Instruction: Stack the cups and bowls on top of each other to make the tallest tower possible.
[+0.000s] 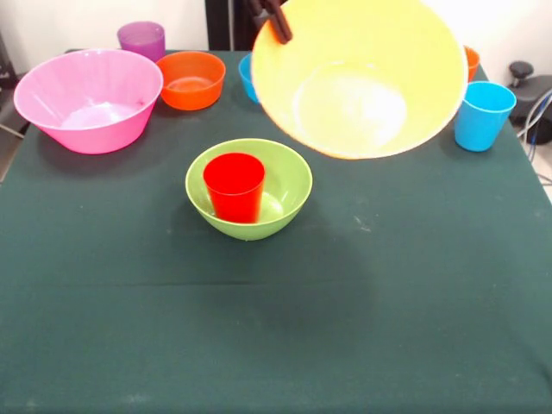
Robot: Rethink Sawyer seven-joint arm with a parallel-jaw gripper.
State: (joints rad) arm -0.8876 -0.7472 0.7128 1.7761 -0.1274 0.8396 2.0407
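In the front view, a dark green table (414, 328) stood before a pale wall. The pincer (274, 24) was clenched on the rim of the yellow-orange bowl (362, 78), tilted in the air. Below it and to its left, the tower (246, 190) was a red cup (234, 185) in the green bowl (289, 177). The pink bowl (86, 99), orange bowl (191, 79), purple cup (141, 39) and blue cup (482, 115) waited unstacked; most seemingly remained.
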